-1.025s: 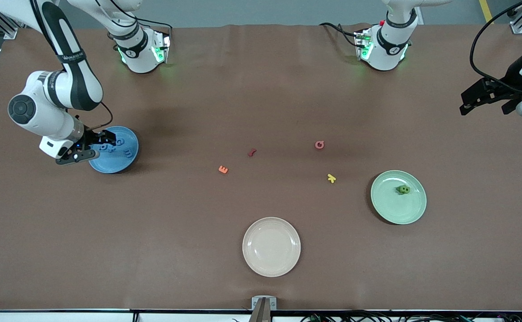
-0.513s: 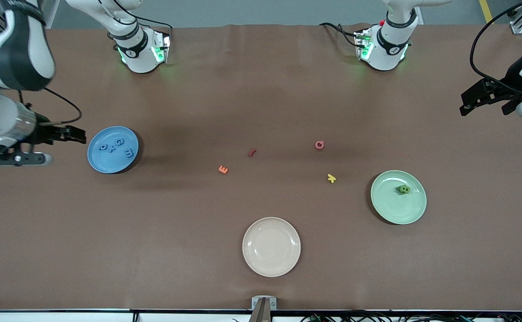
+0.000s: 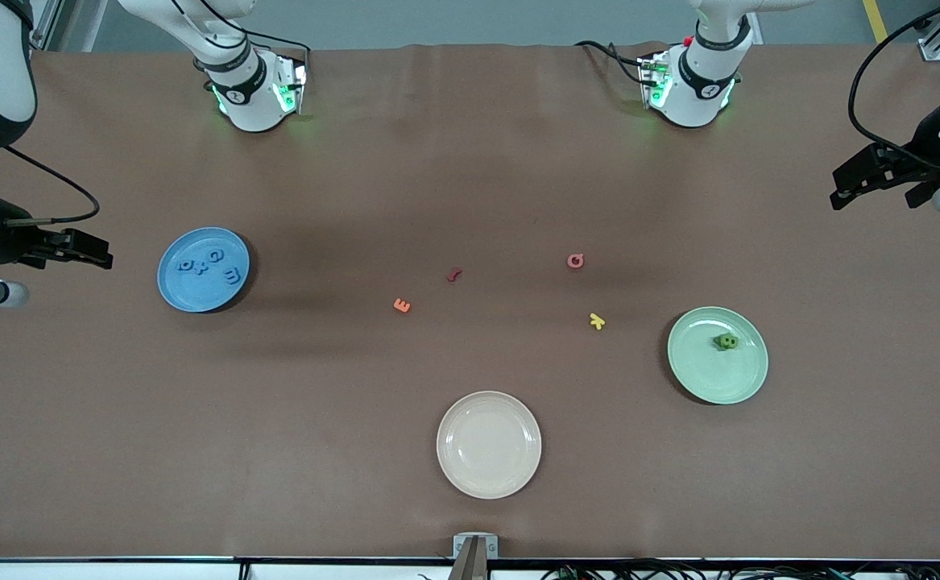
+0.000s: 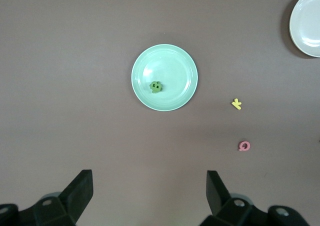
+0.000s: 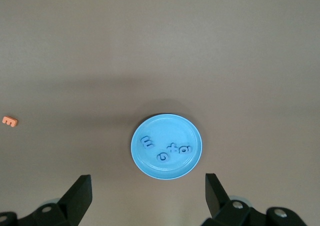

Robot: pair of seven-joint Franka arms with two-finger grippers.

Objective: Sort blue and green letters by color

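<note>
Risk from here looks pretty low honestly, but if either arm goes back in, the main worry is a claw knocking a plate or dragging sorted pieces off it, since those letters are tiny and light. Another slip would be grabbing the stray orange letter [image 3: 402,305], dark red letter [image 3: 453,275], pink letter [image 3: 575,260] or yellow letter [image 3: 596,321] mid-worktop, which I'd say aren't part of the job.

The blue letters [image 3: 210,265] sit on the blue plate [image 3: 173,290] toward the right arm's end of the worktop. The green letters [image 3: 726,341] are bunched in one clump on the green plate [image 3: 707,383] toward the left arm's end; can't count them. The cream plate [image 3: 489,445] sits by the camera-side edge.

The right claw [image 3: 91,251] hangs over the worktop edge at its own end, fingers apart, holding nothing, the blue plate near but clear of it. The left claw [image 3: 860,179] hovers near the edge at its own end, also spread and holding nothing, well apart from the green plate. Looks sorted to me.
</note>
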